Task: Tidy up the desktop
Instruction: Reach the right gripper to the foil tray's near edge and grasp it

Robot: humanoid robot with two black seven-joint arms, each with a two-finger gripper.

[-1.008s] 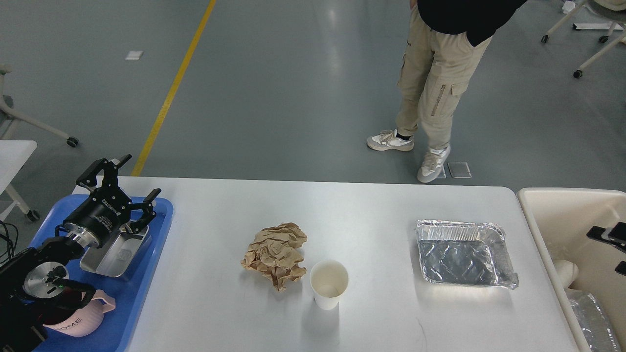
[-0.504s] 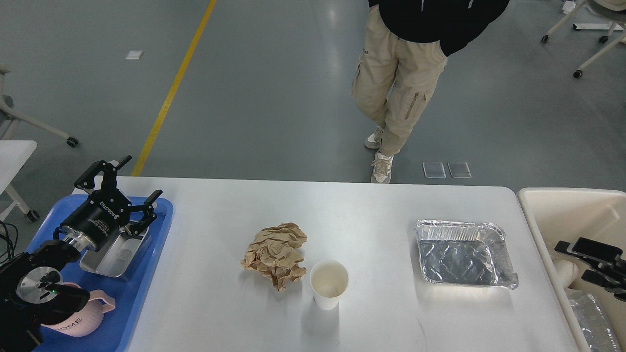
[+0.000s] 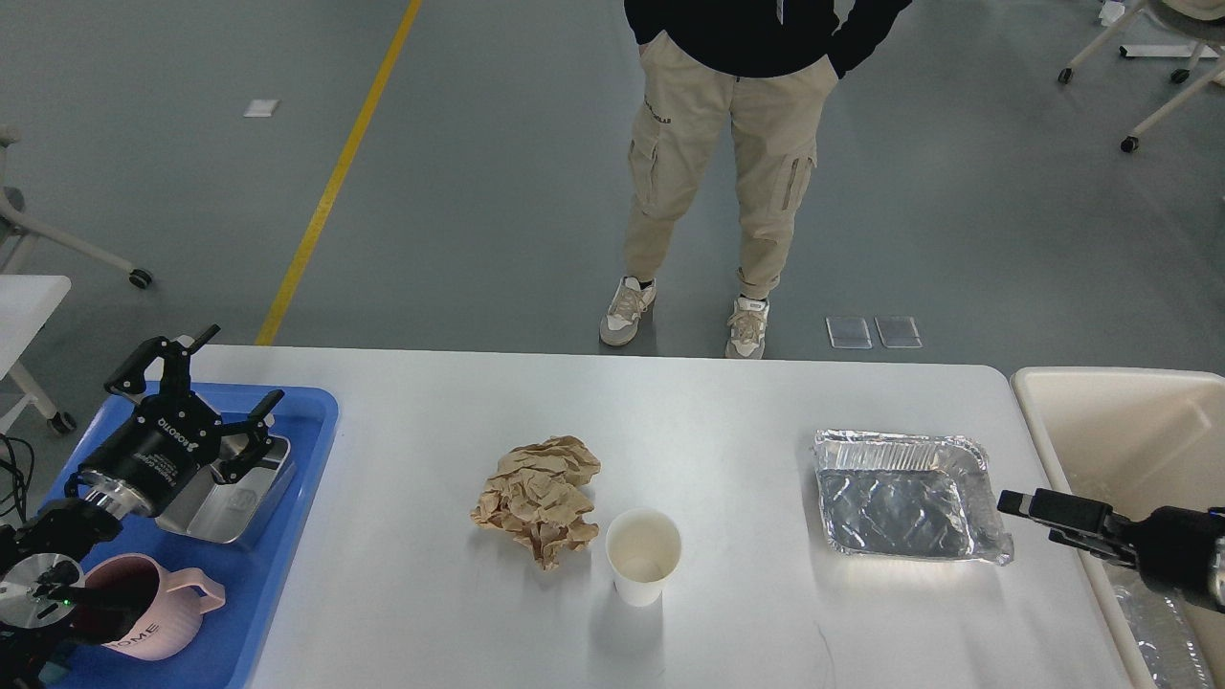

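While the desktop fills the lower view, long axis running left to right, the foil tray near its right end looks next. My right gripper, fingers slightly apart and empty, should straddle the tray's right rim squarely. My left gripper hangs spread, empty, over the blue tray.

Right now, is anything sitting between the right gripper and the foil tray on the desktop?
Nothing visible. The right gripper is just off the foil tray's right corner, with only bare desktop between them. The paper cup and crumpled paper lie farther left.
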